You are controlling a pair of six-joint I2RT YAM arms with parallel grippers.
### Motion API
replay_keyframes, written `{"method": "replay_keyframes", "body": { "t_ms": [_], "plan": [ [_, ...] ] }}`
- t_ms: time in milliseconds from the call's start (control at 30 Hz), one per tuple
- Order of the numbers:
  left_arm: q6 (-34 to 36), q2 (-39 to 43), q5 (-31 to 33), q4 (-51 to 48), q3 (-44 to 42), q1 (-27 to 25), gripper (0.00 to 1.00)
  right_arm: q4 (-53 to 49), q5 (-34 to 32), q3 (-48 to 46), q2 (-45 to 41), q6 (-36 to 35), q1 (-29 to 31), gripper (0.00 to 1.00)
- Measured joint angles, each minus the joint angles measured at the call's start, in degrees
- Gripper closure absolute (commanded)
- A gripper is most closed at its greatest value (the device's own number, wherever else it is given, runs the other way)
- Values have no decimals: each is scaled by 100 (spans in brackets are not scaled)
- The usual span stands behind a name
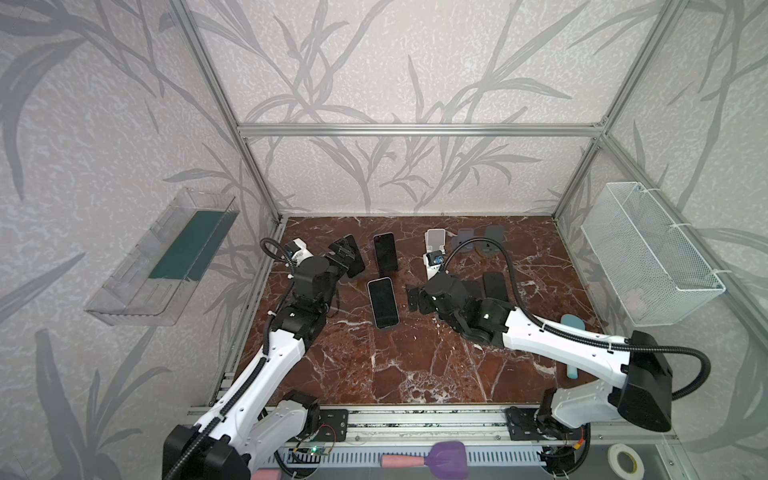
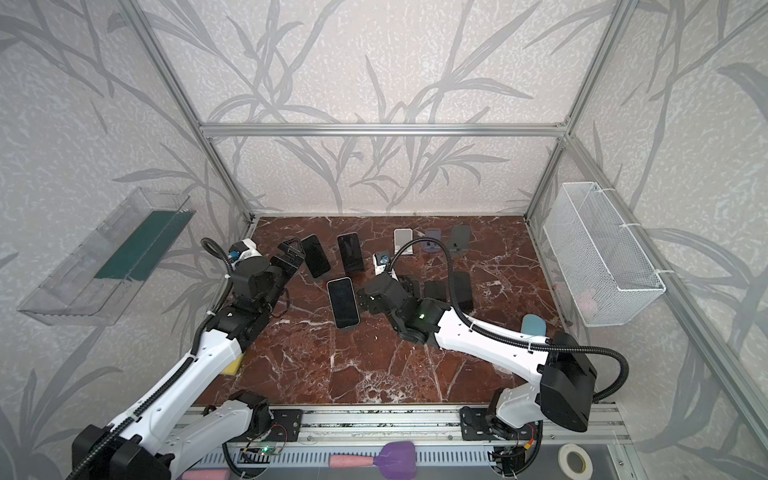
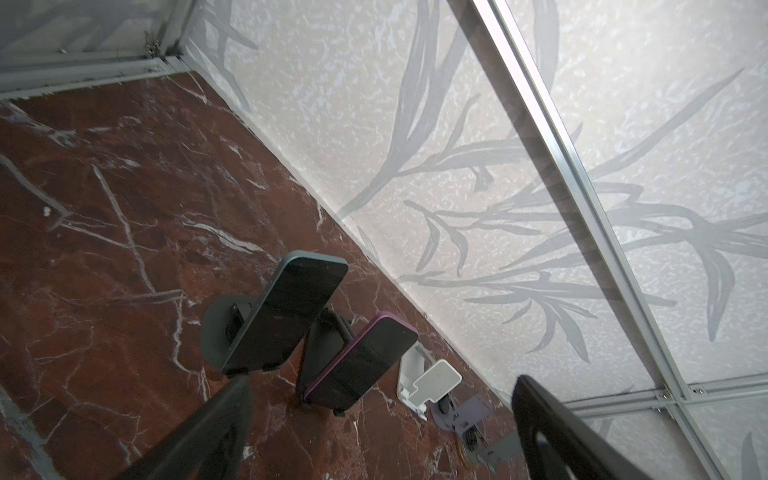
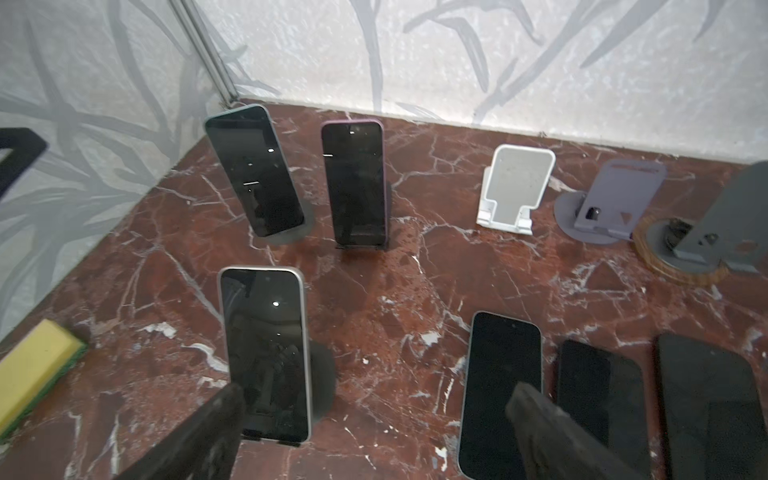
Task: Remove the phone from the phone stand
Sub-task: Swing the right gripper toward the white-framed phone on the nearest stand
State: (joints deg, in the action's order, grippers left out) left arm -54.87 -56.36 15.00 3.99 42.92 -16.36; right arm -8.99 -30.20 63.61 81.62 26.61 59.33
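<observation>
Three phones stand on phone stands. A teal-edged phone (image 3: 286, 316) is at the back left on a round dark stand (image 3: 216, 328), a purple phone (image 3: 361, 361) stands beside it, and a white-edged phone (image 4: 266, 353) is nearer the front. My left gripper (image 3: 382, 428) is open just short of the teal and purple phones, holding nothing; in a top view the left gripper (image 2: 291, 253) sits beside the teal phone (image 2: 316, 255). My right gripper (image 4: 374, 432) is open and empty, well above the table between the white-edged phone (image 1: 383, 302) and a flat phone (image 4: 503, 390).
Three empty stands line the back: white (image 4: 517, 187), lavender (image 4: 611, 199) and grey on a wooden disc (image 4: 706, 232). Two more black phones (image 4: 602, 399) lie flat at the right. A yellow sponge (image 4: 33, 370) lies at the left edge. A wire basket (image 1: 648, 253) hangs on the right wall.
</observation>
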Motion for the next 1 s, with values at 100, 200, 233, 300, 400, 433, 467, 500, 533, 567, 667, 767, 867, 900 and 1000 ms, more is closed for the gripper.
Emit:
{"method": "replay_keyframes", "body": {
  "t_ms": [100, 200, 233, 300, 400, 433, 467, 500, 533, 567, 667, 767, 867, 900, 1000],
  "plan": [
    [4, -4, 236, -9, 0, 2, 1, 48, -92, 284, 210, -28, 205, 1],
    [-46, -9, 422, -94, 0, 50, 1, 120, -92, 599, 673, -79, 291, 1],
    [-72, -13, 468, -142, 0, 90, 1, 140, -101, 715, 883, -87, 299, 1],
    [-142, -33, 520, -229, 0, 160, 1, 149, -157, 918, 1272, -70, 326, 1],
    [-238, -83, 581, -323, 0, 225, 1, 225, -262, 1106, 1788, -11, 358, 1],
    [-267, -105, 601, -332, 0, 236, 1, 243, -280, 1154, 1939, 2, 378, 1],
    [-284, -131, 608, -332, 0, 256, 1, 271, -282, 1196, 2072, 17, 402, 1],
    [-302, -160, 608, -332, 0, 262, 1, 275, -280, 1250, 2177, 26, 420, 1],
    [-328, -195, 595, -328, 0, 278, 1, 280, -275, 1325, 2306, 39, 442, 1],
    [-356, -236, 575, -328, 0, 297, 1, 280, -271, 1388, 2398, 57, 450, 1],
    [-448, -400, 411, -323, 0, 358, 1, 328, -234, 1523, 2570, 70, 455, 1],
    [-542, -549, 181, -323, 0, 450, 2, 402, -247, 1528, 2599, 70, 455, 1],
    [-595, -649, 2, -323, 2, 494, 2, 538, -258, 1528, 2603, 63, 455, 1],
    [-623, -673, -42, -323, 2, 511, 2, 584, -247, 1528, 2605, 52, 455, 1],
    [-662, -699, -166, -319, 2, 525, 2, 673, -179, 1528, 2625, 9, 448, 1]
  ]
}}
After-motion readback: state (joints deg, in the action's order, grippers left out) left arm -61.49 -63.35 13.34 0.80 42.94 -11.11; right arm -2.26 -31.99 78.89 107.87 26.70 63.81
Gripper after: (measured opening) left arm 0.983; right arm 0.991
